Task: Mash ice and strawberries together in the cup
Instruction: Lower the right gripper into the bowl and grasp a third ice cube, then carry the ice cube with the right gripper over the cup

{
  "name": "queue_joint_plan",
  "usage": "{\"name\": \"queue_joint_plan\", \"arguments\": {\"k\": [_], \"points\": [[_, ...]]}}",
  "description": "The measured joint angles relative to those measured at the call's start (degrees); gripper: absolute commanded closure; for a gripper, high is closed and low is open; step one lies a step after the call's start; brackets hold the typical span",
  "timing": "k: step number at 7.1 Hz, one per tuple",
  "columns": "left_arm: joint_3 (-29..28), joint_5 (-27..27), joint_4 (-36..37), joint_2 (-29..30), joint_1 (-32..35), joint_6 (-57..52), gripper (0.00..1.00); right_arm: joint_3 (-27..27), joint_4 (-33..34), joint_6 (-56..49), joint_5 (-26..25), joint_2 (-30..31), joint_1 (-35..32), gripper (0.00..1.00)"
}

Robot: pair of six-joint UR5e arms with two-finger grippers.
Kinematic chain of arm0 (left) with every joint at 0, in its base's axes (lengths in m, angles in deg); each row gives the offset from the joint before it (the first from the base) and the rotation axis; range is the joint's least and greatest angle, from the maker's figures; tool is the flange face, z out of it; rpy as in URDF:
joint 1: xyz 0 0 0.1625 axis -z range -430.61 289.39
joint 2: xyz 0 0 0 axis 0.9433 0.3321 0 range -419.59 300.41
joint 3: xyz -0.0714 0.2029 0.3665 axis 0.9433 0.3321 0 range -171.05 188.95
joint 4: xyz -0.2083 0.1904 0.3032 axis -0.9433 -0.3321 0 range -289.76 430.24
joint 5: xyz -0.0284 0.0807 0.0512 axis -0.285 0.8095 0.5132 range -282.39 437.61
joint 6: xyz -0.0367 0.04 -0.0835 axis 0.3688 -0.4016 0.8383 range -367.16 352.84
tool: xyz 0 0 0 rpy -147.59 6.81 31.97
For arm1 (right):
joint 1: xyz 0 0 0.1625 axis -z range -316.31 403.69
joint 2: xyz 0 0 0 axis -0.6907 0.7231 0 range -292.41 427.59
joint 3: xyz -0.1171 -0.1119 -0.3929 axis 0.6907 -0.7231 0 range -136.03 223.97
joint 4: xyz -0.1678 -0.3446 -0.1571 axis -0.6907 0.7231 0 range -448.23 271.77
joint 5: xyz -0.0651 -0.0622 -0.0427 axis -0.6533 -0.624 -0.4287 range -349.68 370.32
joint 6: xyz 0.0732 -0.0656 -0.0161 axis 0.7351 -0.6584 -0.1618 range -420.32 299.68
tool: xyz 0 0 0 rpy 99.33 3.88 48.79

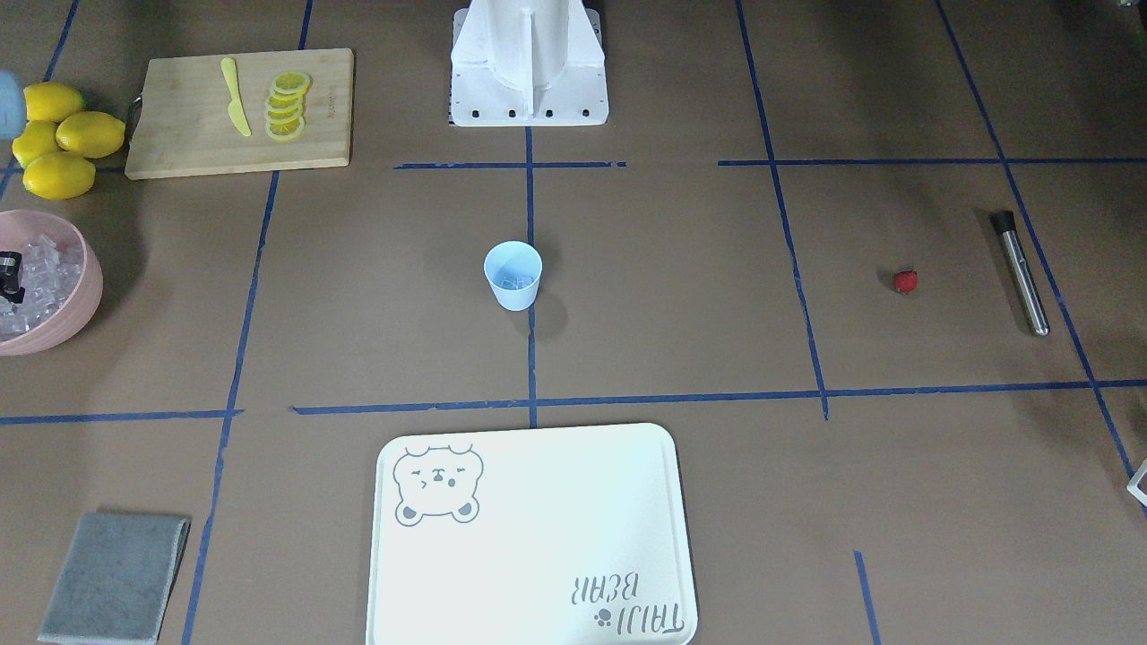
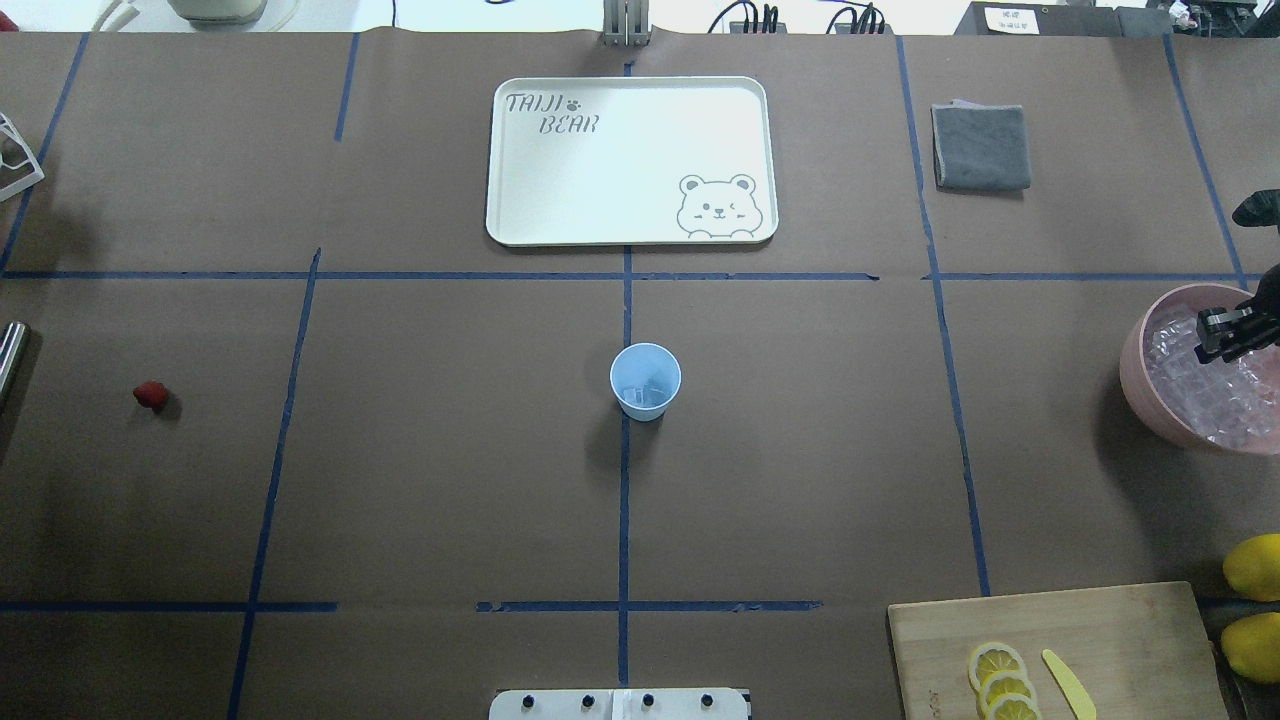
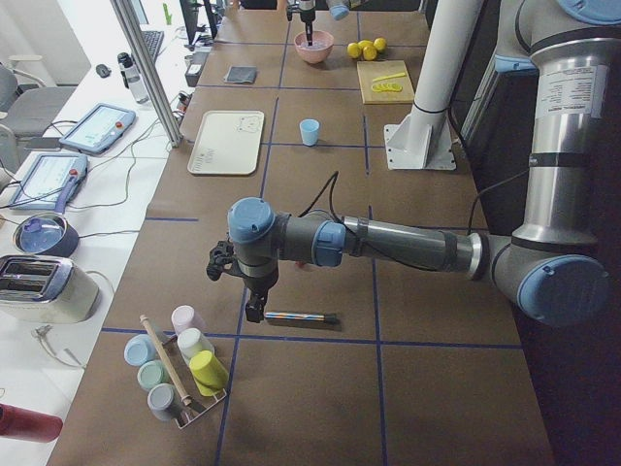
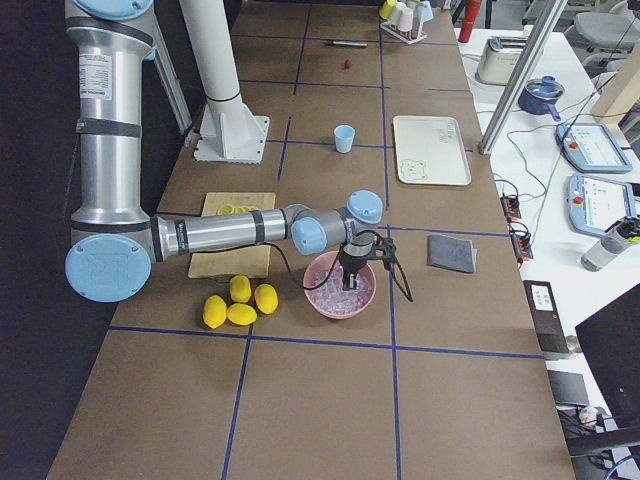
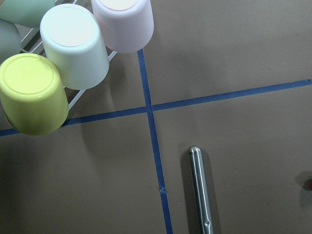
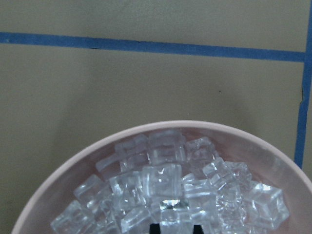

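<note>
Located the cup (image 1: 513, 276) upright at table centre, on a blue tape line. Noted a few cubes of ice (image 2: 648, 392) at its bottom. Much more ice heaped in a pink bowl (image 2: 1135, 385) at the table's right end.

Found the right gripper (image 2: 1225, 335) down inside that bowl, over the heap. Right wrist view: two dark fingertips (image 6: 155, 228) barely in frame, set apart, a cube between. Clamped on that cube or only straddling it: cannot tell.

Found the strawberry (image 1: 905, 281) lying alone on the brown paper toward the left end, well apart from the cup. Steel muddler (image 1: 1020, 273) with black head near it, closer to the left end, not touching.

Found the left gripper (image 3: 254, 309) pointing down at the muddler's rounded steel end. Seen only from the side view, so fingers parted or closed: cannot tell. Contact with the muddler: none.

Also logged:
- white bear tray (image 1: 538, 537) at the middle of the operators' edge
- grey cloth (image 1: 115, 578) at the same edge, toward the right end
- wooden board (image 1: 188, 143) near the robot-side right corner, carrying lemon slices (image 1: 288, 106) and a yellow knife (image 1: 236, 97)
- four whole lemons (image 1: 63, 139) just beside the board
- rack of upturned cups (image 5: 73, 46) at the left end
</note>
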Motion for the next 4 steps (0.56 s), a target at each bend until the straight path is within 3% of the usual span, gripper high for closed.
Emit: {"name": "queue_joint_plan", "arguments": {"k": [4], "points": [[-0.1, 0.0, 0.0, 0.0, 0.0, 0.0, 0.00, 8.1, 2.9, 0.3, 0.4, -0.2, -2.6, 1.00]]}}
